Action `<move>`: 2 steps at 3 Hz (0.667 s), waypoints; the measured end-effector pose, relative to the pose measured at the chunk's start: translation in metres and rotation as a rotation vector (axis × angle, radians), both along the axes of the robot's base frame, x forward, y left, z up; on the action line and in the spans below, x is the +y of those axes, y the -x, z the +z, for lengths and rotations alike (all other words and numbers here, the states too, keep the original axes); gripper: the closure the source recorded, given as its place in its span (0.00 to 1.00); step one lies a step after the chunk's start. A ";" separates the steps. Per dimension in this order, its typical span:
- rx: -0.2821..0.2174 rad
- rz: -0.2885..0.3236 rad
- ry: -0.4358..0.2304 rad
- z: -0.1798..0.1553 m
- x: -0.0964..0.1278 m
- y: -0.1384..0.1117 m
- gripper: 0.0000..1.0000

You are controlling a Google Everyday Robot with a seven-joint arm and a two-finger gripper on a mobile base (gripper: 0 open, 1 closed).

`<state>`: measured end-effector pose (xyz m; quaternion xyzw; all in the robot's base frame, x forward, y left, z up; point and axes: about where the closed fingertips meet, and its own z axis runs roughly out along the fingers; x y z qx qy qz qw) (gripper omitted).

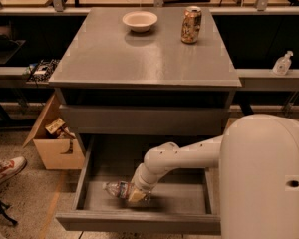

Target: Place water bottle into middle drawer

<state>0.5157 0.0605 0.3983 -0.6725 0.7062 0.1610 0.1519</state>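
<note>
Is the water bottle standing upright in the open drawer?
No, the water bottle lies on its side on the middle drawer floor, with the pincer down in the drawer at it.

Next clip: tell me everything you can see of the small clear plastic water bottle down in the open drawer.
The small clear plastic water bottle lies on its side, low in the open grey middle drawer, toward its front left. Its capped end points left, and a coloured label band circles its body. The robot's gripper is across its middle, and the base shows past it on the right. Whether it rests on the drawer floor cannot be told.
</note>
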 end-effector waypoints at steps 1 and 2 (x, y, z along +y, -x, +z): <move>0.003 0.002 0.000 -0.001 0.001 0.001 0.59; 0.005 0.004 0.000 -0.002 0.001 0.002 0.35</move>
